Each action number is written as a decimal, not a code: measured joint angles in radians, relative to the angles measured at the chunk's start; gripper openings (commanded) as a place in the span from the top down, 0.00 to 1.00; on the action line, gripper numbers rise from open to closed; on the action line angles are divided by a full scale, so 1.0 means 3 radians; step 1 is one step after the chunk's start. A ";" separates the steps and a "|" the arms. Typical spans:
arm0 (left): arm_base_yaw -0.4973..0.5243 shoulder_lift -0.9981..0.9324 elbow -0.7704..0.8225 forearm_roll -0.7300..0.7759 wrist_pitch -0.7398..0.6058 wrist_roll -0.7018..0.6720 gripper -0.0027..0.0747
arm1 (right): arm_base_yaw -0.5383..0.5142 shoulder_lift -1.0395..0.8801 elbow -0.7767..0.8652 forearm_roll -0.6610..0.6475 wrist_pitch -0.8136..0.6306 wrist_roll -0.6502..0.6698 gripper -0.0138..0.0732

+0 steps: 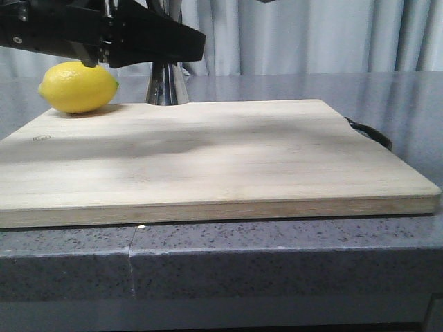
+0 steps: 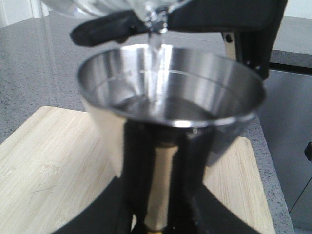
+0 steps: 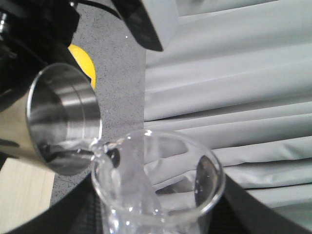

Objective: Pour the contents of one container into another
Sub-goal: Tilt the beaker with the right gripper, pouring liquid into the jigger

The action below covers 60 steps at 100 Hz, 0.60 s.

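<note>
My left gripper (image 2: 158,161) is shut on the steel jigger (image 2: 170,92), its black fingers (image 2: 136,170) clamped either side of the gold-toned waist. The clear glass beaker (image 3: 156,185) sits in my right gripper (image 3: 156,226), which is shut on it; the beaker is tilted with its lip over the jigger (image 3: 61,119). A thin stream of clear liquid (image 2: 156,63) runs from the beaker (image 2: 122,7) into the jigger's upper cup, where some liquid has pooled. In the front view the jigger's lower cone (image 1: 166,84) shows under a black gripper finger, and part of its upper cone above it; the beaker is out of that view.
A yellow lemon (image 1: 78,86) lies at the far left corner of a large wooden cutting board (image 1: 208,159), close to the jigger. The board rests on a grey speckled counter (image 1: 277,263). A black handle (image 1: 370,133) sticks out at the board's right side. Grey curtains hang behind.
</note>
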 measured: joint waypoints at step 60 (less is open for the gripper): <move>0.0000 0.0000 0.0000 0.0002 0.0000 0.0000 0.99 | 0.0000 0.0000 0.0000 -0.0032 0.0000 -0.0020 0.57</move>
